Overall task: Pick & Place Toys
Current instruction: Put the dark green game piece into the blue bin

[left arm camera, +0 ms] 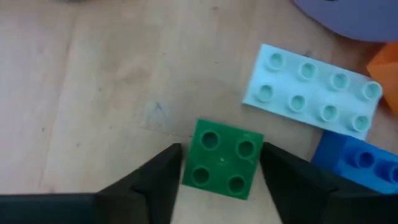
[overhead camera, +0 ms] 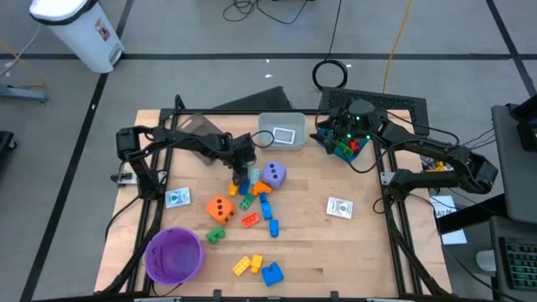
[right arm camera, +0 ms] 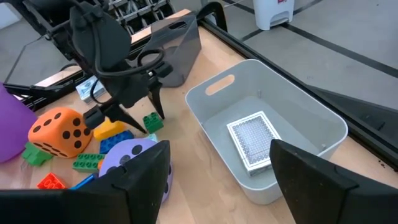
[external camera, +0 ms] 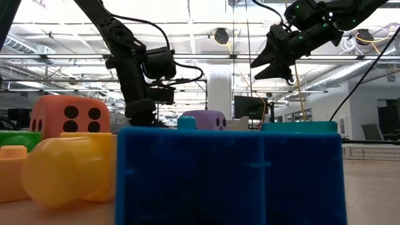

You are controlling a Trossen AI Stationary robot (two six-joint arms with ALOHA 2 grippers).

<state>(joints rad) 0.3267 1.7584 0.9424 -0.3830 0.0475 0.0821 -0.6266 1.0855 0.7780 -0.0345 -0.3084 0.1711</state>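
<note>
green brick (left arm camera: 222, 166) between left gripper (left arm camera: 221, 180) fingers, on table (left arm camera: 93, 93)
</note>
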